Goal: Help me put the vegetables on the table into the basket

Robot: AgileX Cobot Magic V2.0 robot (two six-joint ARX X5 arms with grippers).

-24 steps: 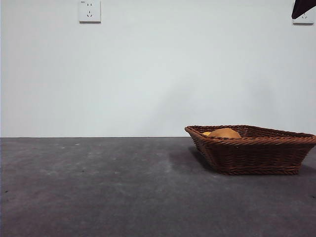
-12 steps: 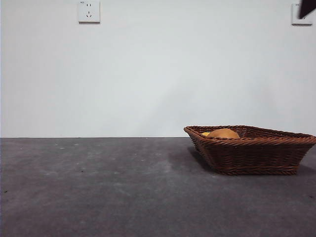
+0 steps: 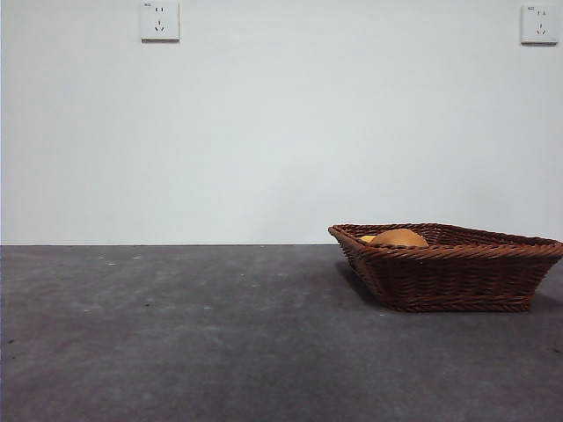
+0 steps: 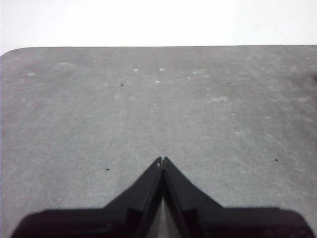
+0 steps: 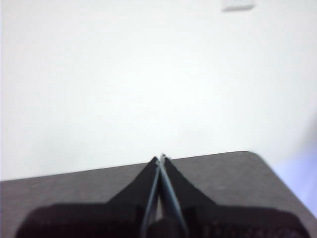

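Brown wicker basket (image 3: 453,266) resting toward the right side of the grey desk (image 3: 176,334), well back from the near edge. Inside it, tan-orange potato (image 3: 399,237) and a sliver of yellow vegetable (image 3: 366,238) peeking over the rim. Left gripper (image 4: 162,159) above bare desk, jaws clenched, empty. Right gripper (image 5: 161,157) raised, facing a desk corner and the wall, jaws clenched, empty.

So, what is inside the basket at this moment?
Over the basket rim, the front view shows the top of a tan-orange potato and, beside it, a small yellow piece. The wicker wall hides the rest of the inside, so no eggplant can be confirmed.
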